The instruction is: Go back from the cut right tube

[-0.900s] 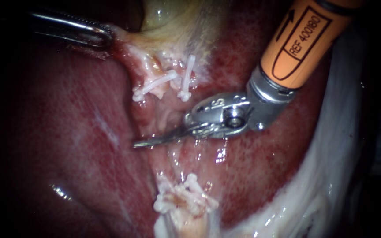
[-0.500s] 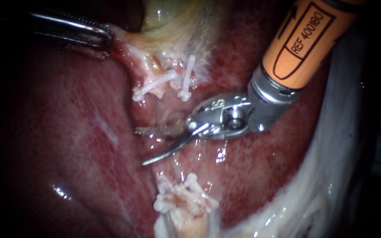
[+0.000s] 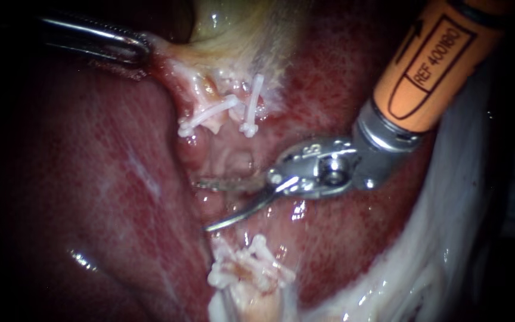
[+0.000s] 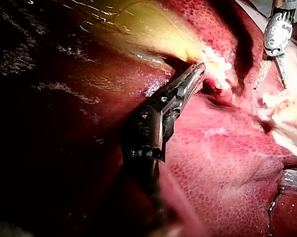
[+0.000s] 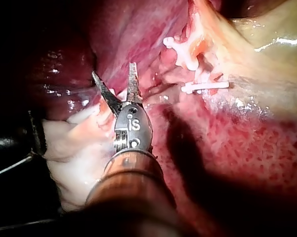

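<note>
Right instrument (image 3: 201,205) (image 5: 113,69) is over the liver (image 3: 108,179), and its end effector is spread wide: two thin blades in a clear V with nothing between them. The cut right tube (image 3: 239,116) sits off the upper blade's side, apart from it, its stump wearing a white clip (image 3: 253,107), with a second clip (image 3: 207,116) just beside. Off the lower blade, near its tip but not touching, there's a cluster of clips (image 3: 251,268) on pale tissue. Well beyond the blade tips is the left instrument (image 3: 132,50) (image 4: 196,74), its end effector clamped narrow on the pale edge of the gallbladder (image 4: 138,24). From the left wrist view, the right instrument (image 4: 271,87) hangs ahead of that tip, blades parted.
</note>
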`<control>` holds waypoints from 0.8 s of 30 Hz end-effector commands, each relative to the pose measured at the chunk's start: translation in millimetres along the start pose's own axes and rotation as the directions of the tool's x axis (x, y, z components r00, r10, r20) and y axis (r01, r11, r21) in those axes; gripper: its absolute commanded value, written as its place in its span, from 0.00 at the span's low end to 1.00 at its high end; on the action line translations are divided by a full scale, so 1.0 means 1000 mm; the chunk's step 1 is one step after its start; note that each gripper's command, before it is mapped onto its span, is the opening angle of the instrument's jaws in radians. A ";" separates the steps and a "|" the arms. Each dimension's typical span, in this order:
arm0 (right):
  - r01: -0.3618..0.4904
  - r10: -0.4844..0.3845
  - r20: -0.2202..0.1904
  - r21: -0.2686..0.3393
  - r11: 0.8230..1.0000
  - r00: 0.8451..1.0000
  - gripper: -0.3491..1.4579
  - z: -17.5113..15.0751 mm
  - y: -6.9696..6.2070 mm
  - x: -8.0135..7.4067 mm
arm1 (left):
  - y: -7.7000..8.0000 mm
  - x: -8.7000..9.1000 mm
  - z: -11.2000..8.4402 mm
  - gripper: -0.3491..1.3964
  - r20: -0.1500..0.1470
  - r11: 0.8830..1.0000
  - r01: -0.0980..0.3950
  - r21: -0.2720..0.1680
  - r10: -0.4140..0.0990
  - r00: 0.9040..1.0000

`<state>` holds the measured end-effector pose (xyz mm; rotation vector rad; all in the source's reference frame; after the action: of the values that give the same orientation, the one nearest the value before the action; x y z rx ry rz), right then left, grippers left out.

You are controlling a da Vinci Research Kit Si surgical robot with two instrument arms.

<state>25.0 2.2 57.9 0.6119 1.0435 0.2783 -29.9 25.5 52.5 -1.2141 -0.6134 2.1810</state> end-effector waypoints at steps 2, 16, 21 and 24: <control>0.050 -0.048 0.028 -0.037 0.998 0.998 0.99 -0.0011 -0.0004 -0.0001 | 0.0000 0.0000 0.0000 0.00 0.000 1.000 0.000 -0.001 0.000 1.000; 0.240 -0.177 0.262 -0.234 0.942 0.949 0.99 -0.0105 -0.0021 -0.0013 | 0.0000 0.0001 0.0002 0.00 0.000 1.000 0.000 0.000 0.000 1.000; 0.233 -0.161 0.277 -0.252 0.939 0.947 0.99 -0.0121 -0.0020 -0.0014 | 0.0000 0.0000 0.0003 0.00 0.000 1.000 0.000 0.001 0.000 1.000; 0.227 -0.153 0.280 -0.255 0.940 0.948 0.99 -0.0124 -0.0019 -0.0015 | 0.0000 -0.0001 0.0006 0.00 -0.001 1.000 0.000 0.003 0.000 1.000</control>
<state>13.3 4.2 53.5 0.2735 0.7861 0.1683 -30.5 25.3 53.0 -1.2131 -0.6096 2.1805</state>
